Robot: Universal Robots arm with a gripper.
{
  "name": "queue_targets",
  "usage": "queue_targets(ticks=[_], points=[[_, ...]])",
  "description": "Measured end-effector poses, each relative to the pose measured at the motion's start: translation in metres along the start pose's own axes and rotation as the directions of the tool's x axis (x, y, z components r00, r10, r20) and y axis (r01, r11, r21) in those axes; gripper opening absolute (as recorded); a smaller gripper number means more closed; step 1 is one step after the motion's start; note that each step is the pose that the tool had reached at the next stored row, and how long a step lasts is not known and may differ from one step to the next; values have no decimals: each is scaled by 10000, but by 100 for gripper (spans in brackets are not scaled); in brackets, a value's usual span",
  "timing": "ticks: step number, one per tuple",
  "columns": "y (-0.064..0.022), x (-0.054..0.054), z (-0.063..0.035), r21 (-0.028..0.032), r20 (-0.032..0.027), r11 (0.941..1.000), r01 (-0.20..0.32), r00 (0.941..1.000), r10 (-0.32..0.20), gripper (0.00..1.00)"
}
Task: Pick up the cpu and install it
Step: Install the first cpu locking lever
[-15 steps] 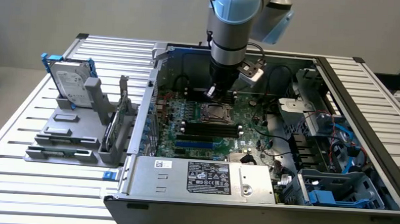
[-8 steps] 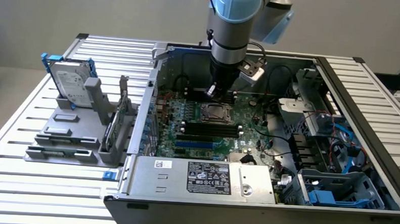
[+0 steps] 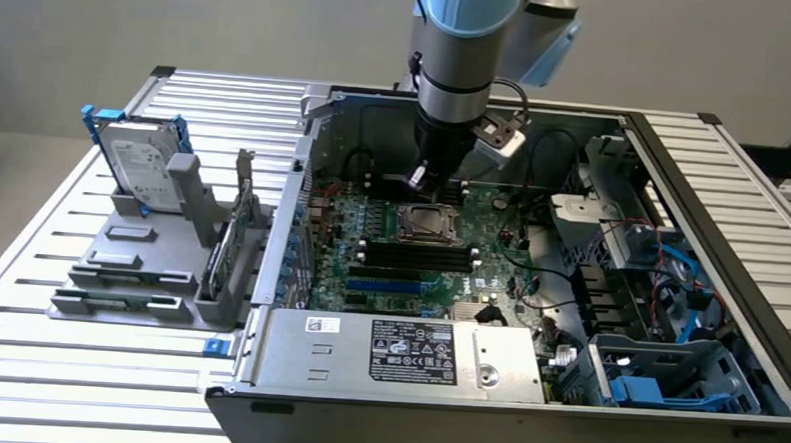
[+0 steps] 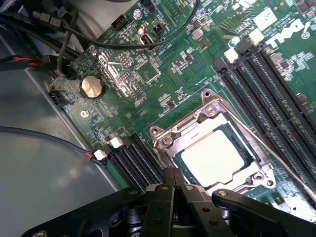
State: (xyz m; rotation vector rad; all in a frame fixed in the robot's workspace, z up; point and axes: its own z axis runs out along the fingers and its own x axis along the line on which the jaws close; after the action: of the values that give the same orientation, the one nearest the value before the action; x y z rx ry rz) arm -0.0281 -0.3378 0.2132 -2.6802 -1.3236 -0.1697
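So the arm is hanging down into the open PC case (image 3: 711,325) from above, with the gripper (image 4: 174,183) hovering just over the motherboard (image 3: 408,252), right next to the CPU socket (image 3: 426,223). In the wrist view the two black fingers (image 4: 163,197) are pressing together with no gap between them and nothing is sitting in their tips, so the hand is closed narrow and empty. The cpu (image 4: 213,157) is already lying flat in the socket, its pale metal top glaring under the light, and the metal frame (image 4: 168,138) is ringing it on all sides; the fingertips are sitting just off the frame's edge, close but I can't tell if they're actually touching it. In the exterior view the socket is roughly dead center of the board, with the dark RAM slots (image 3: 418,255) lying just at 6 o'clock from it and the power supply (image 3: 404,354) further down at 6. Out at 9 o'clock from the case, well apart from the gripper, a grey holder (image 3: 146,266) is sitting on the slatted table (image 3: 41,386) with the silver hard drive (image 3: 145,166) standing upright in it. A coin cell battery (image 4: 92,87) is also showing on the board in the wrist view, with black cables (image 4: 148,42) looping nearby.
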Motion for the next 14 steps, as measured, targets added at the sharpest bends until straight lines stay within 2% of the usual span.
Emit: queue_targets(ticks=[5,10,14], points=[[28,-81,-84,-1,0,10000,-3,10000,3,11],[105,-230,-148,0,-1,10000,-3,10000,3,11],[116,-334,-198,0,-1,10000,-3,10000,3,11]])
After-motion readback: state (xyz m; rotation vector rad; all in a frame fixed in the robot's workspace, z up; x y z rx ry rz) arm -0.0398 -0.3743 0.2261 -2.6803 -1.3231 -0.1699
